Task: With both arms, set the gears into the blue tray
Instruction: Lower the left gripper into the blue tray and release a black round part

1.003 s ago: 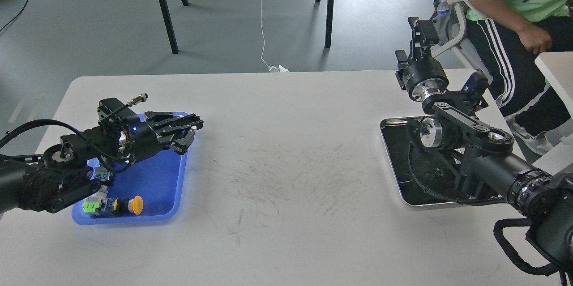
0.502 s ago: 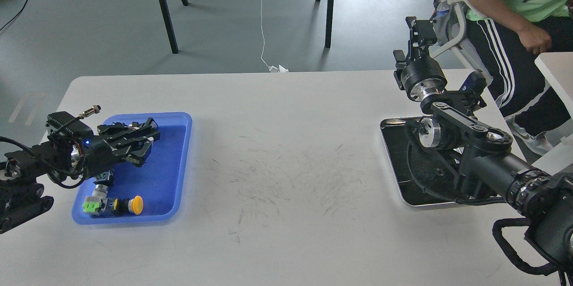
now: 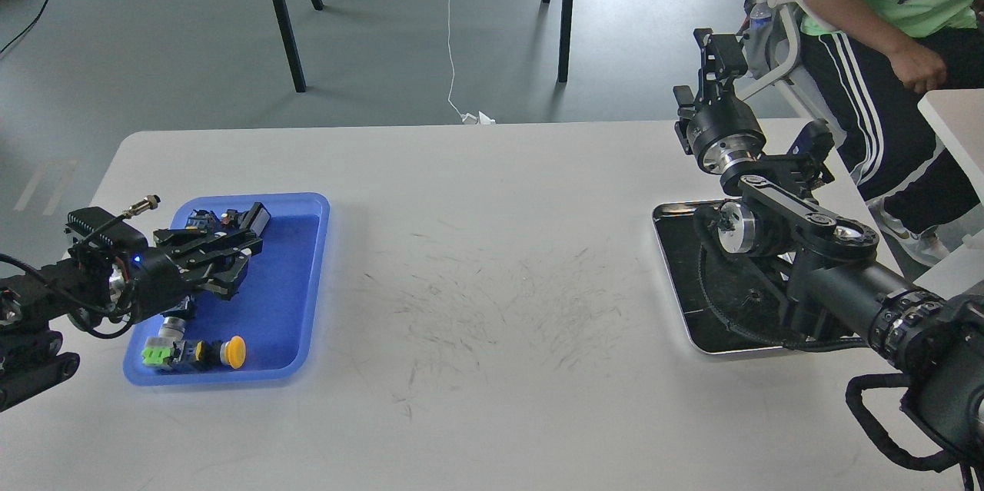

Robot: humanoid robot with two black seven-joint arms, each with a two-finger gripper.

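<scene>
On the white tabletop (image 3: 477, 191), your left gripper (image 3: 244, 249) hovers over the blue tray (image 3: 288, 337), its opening unclear. Your right gripper (image 3: 719, 53) is raised beyond the silver tray (image 3: 696, 341), also unreadable. One gear (image 3: 756, 296) lies there.

2 black arms (image 3: 830, 276), silver joint rings, looped black cables.

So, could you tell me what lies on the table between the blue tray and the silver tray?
In the head view, nothing: only bare white table, scuffed with dark marks, separates the blue tray from the silver tray.
</scene>
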